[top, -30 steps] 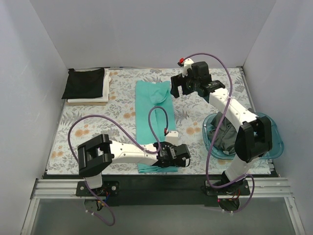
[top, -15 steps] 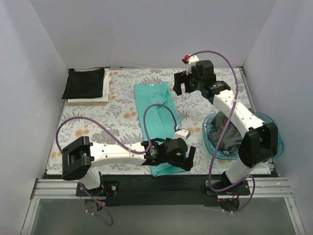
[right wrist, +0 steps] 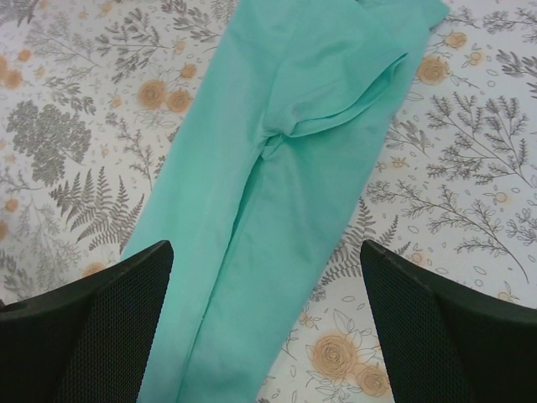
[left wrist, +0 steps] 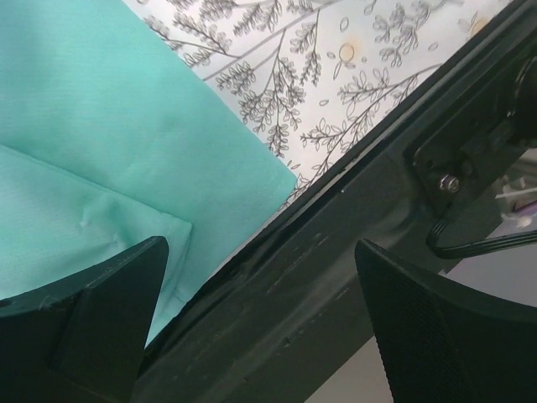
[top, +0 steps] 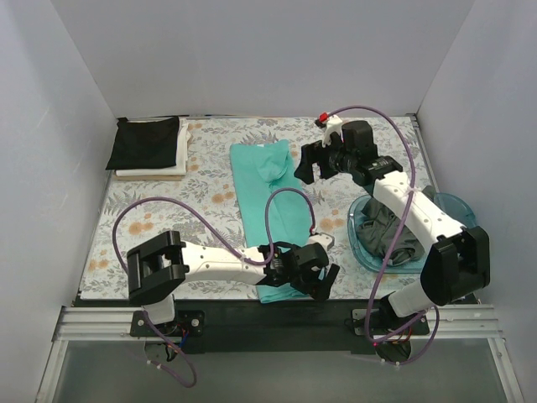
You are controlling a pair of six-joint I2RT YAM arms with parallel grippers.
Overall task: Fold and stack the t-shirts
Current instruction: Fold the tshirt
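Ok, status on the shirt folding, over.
Left gripper open, empty, at near end of teal t-shirt. Right gripper open over its far half. Shirt lies as a long strip. Nothing blocking.

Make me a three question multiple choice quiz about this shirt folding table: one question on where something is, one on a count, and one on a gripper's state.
1. Where does the dark grey t-shirt lie?
A) flat on the tablecloth
B) hanging from a gripper
C) in the blue tray

2. How many folded shirts form the stack at the far left corner?
A) two
B) three
C) four

3. The right gripper, by the far end of the teal t-shirt, is:
A) shut on a sleeve
B) open, holding nothing
C) shut on the hem

Answers:
1 C: the grey cloth is bunched inside the tray.
2 A: a black t-shirt lies on a white t-shirt, and nothing else.
3 B: in the right wrist view its fingers stand wide apart, with only teal cloth below.
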